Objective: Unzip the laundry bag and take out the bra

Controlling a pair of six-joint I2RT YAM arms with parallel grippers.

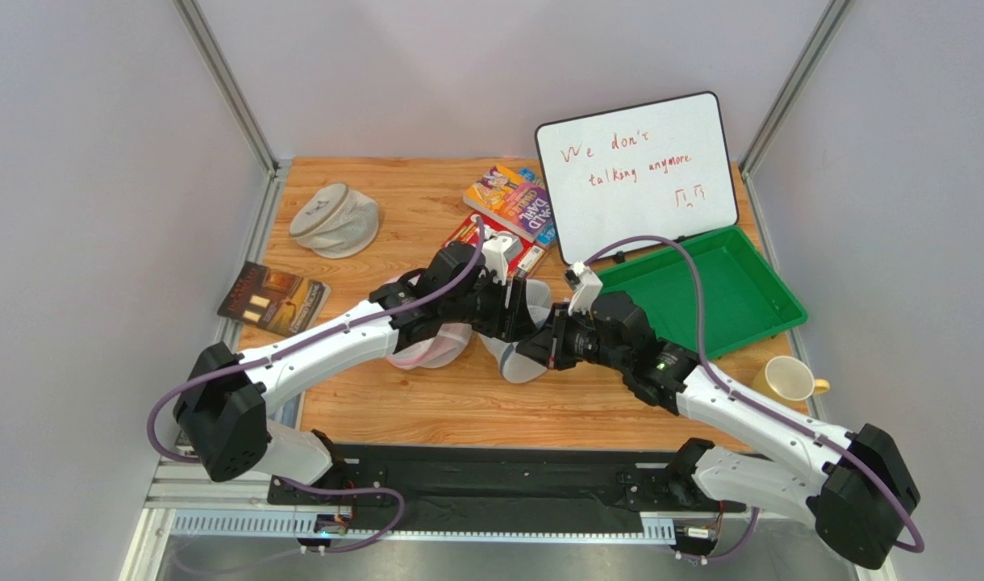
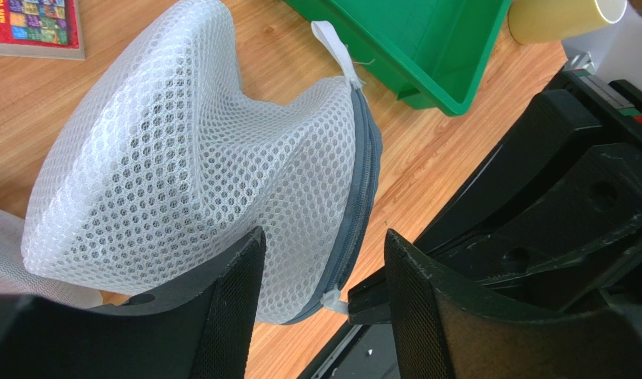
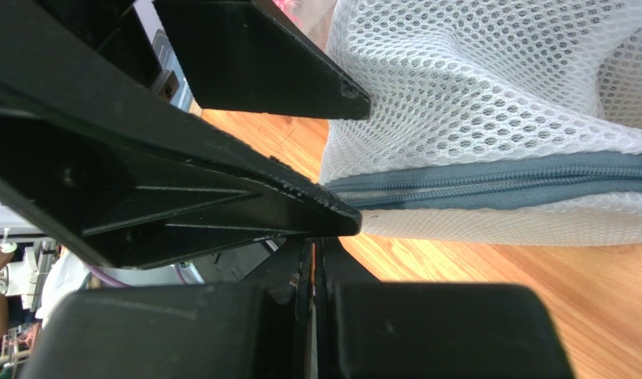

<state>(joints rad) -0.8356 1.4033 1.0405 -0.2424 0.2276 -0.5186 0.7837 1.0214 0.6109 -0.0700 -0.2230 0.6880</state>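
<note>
The laundry bag [image 1: 527, 337], white mesh with a grey-blue zipper rim, is held up over mid-table between both arms. In the left wrist view the laundry bag [image 2: 198, 158] bulges upward, its zipper [image 2: 362, 189] running down the right edge to a pale pull tab [image 2: 333, 302]. My left gripper [image 2: 324, 260] is open, its jaws either side of the bag's zipper edge. My right gripper [image 3: 314, 257] is shut; its tip [image 2: 379, 300] pinches the pull tab. The zipper [image 3: 498, 185] looks closed in the right wrist view. The bra is hidden.
A pink-tinted mesh bag [image 1: 430, 351] lies just left of the laundry bag. A green tray [image 1: 703, 291], whiteboard [image 1: 636, 170] and yellow cup [image 1: 790, 378] stand on the right. Books [image 1: 509, 206] lie behind, a dark book [image 1: 270, 297] and beige-grey bag [image 1: 336, 219] left.
</note>
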